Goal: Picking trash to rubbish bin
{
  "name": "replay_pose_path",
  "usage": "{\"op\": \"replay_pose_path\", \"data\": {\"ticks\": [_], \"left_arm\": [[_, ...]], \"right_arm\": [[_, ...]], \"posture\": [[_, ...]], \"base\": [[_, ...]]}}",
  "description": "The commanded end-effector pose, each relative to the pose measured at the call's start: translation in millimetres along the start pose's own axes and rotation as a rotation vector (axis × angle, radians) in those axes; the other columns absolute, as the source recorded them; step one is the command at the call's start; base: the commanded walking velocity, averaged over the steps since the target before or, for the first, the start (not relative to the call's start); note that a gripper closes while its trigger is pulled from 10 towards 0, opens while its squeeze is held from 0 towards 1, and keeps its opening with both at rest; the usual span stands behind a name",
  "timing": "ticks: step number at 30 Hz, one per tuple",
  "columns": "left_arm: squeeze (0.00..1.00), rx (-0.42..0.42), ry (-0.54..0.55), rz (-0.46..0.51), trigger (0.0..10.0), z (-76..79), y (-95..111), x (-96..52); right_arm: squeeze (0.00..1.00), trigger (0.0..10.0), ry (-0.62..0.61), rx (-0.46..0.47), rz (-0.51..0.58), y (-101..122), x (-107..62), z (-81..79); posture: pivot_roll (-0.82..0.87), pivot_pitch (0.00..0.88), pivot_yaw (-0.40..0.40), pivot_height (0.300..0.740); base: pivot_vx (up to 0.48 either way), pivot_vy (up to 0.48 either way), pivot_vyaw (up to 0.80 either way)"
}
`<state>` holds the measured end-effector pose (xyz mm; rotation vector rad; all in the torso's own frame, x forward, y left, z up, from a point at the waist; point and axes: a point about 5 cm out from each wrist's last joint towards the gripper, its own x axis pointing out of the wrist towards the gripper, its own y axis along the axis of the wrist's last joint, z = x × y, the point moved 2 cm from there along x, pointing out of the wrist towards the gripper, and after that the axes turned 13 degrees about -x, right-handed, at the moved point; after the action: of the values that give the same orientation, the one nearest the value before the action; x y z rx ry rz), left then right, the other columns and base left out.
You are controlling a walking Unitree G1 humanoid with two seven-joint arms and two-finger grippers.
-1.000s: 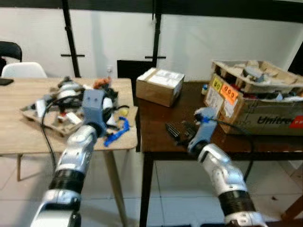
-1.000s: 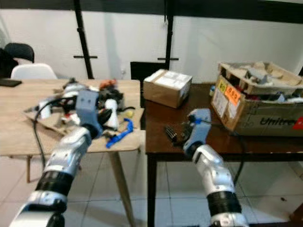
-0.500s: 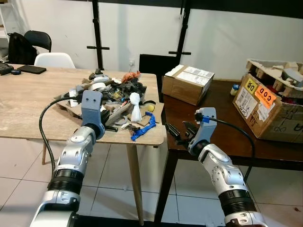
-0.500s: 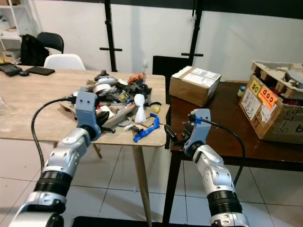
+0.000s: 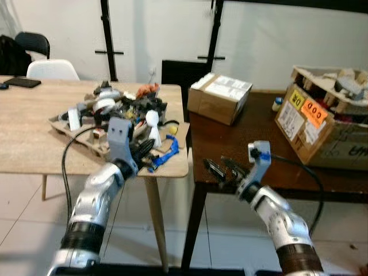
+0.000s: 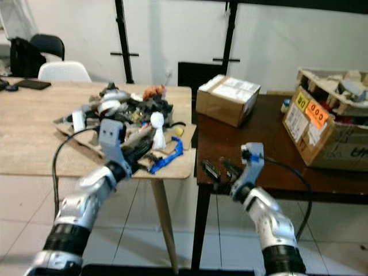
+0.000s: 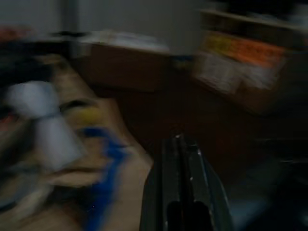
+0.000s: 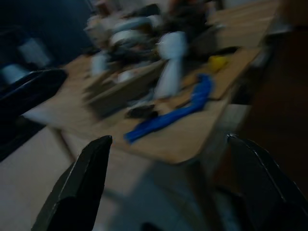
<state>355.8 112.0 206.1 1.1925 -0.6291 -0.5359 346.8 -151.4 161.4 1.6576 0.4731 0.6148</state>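
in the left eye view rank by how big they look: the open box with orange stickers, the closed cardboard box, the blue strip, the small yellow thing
1. open box with orange stickers, partly cut off at the frame's edge
2. closed cardboard box
3. blue strip
4. small yellow thing

The boxes sit further back, so their lead is safe.

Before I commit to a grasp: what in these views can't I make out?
- Trash pile: single pieces in it run together, too small and soft in the eye views.
- Left wrist view: motion blur; the blue strip is a smear.
- Right wrist view: dim, blurred; the white item can't be identified.
- Open box: cut off by the right edge.
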Motion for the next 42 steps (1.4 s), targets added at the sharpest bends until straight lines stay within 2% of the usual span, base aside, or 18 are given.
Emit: {"op": "replay_pose_path", "data": {"ticks": [1,3,7,9,10,11,14,16,18,20,21,22,26,28,30,31,33,42], "left_arm": [[0.0,-0.015,-0.12,-0.094,10.0,15.1,-15.6,-3.0],[0.0,0.004,-0.216,-0.25,10.0,26.7,-39.3,-12.1],[0.0,0.071,-0.229,-0.549,10.0,22.3,-83.0,-31.2],[0.0,0.137,-0.081,-0.717,10.0,-1.4,-112.4,-46.1],[0.0,0.137,-0.081,-0.717,10.0,-1.4,-112.4,-46.1],[0.0,0.163,0.055,-0.762,10.0,-18.0,-127.2,-52.9],[0.0,0.156,0.155,-0.77,10.0,-27.8,-137.4,-57.5],[0.0,0.042,0.346,-0.724,10.0,-36.0,-160.7,-69.8],[0.0,0.042,0.346,-0.724,10.0,-36.0,-160.7,-69.8],[0.0,-0.093,0.516,-0.711,10.0,-35.1,-192.1,-94.3],[0.0,-0.093,0.516,-0.711,10.0,-35.1,-192.1,-94.3],[0.0,-0.143,0.571,-0.748,10.0,-31.5,-208.8,-110.6],[0.0,-0.188,0.612,-0.818,10.0,-21.9,-233.4,-137.0],[0.0,-0.19,0.697,-0.833,10.0,-20.6,-246.8,-157.0],[0.0,-0.19,0.697,-0.833,10.0,-20.6,-246.8,-157.0],[0.0,-0.193,0.791,-0.818,10.0,-22.7,-252.3,-171.4],[0.0,-0.207,0.877,-0.811,10.0,-24.6,-255.7,-185.4],[0.0,-0.206,0.907,-0.841,10.0,-17.2,-266.2,-202.4]], "right_arm": [[0.0,10.0,0.094,0.017,-0.014,-2.9,-2.8,-10.4],[0.0,10.0,0.201,0.04,-0.055,-11.9,-8.5,-23.2],[0.0,10.0,0.304,0.055,-0.179,-35.9,-18.2,-36.3],[0.0,10.0,0.254,0.016,-0.374,-72.4,-26.7,-31.8],[0.0,10.0,0.254,0.016,-0.374,-72.4,-26.7,-31.8],[0.0,10.0,0.161,-0.037,-0.52,-98.4,-34.0,-22.1],[0.0,10.0,0.079,-0.084,-0.631,-117.1,-41.3,-13.8],[0.0,10.0,-0.127,-0.121,-0.793,-144.5,-59.3,2.3],[0.0,10.0,-0.127,-0.121,-0.793,-144.5,-59.3,2.3],[0.0,10.0,-0.241,-0.103,-0.847,-159.9,-73.9,5.3],[0.0,10.0,-0.241,-0.103,-0.847,-159.9,-73.9,5.3],[0.0,10.0,-0.265,-0.086,-0.859,-165.3,-79.4,3.7],[0.0,10.0,-0.292,-0.056,-0.873,-176.5,-89.2,-1.1],[0.0,10.0,-0.351,-0.037,-0.944,-199.6,-111.1,-8.5],[0.0,10.0,-0.351,-0.037,-0.944,-199.6,-111.1,-8.5],[0.0,10.0,-0.377,-0.039,-1.035,-219.7,-134.4,-19.9],[0.0,10.0,-0.386,-0.039,-1.1,-232.8,-152.4,-30.8],[0.0,10.0,-0.469,-0.049,-1.144,-247.0,-175.3,-45.2]], "posture": [[0.05,0.031,-0.034,0.74],[0.05,0.032,-0.034,0.74],[0.05,0.033,-0.035,0.74],[0.05,0.034,-0.037,0.74],[0.05,0.034,-0.037,0.74],[0.05,0.033,-0.037,0.74],[0.05,0.035,-0.038,0.74],[0.05,0.039,-0.035,0.74],[0.05,0.039,-0.035,0.74],[0.05,0.045,-0.034,0.74],[0.05,0.045,-0.034,0.74],[0.05,0.047,-0.034,0.74],[0.04,0.05,-0.033,0.74],[0.05,0.051,-0.033,0.74],[0.05,0.051,-0.033,0.74],[0.05,0.053,-0.037,0.74],[0.06,0.057,-0.036,0.74],[0.05,0.089,-0.027,0.74]], "base": [[0.0,0.0,0.0],[0.0,0.0,0.0],[0.0,0.0,0.0],[0.0,0.0,0.0],[0.0,0.0,0.0],[0.0,0.0,0.0],[0.0,0.0,0.0],[0.0,0.0,0.0],[0.0,0.0,0.0],[0.0,0.0,0.0],[0.0,0.0,0.0],[0.0,0.0,0.0],[0.0,0.0,0.0],[0.0,0.0,0.0],[0.0,0.0,0.0],[0.0,0.0,0.0],[0.0,0.0,0.0],[0.0,0.0,0.0]]}}
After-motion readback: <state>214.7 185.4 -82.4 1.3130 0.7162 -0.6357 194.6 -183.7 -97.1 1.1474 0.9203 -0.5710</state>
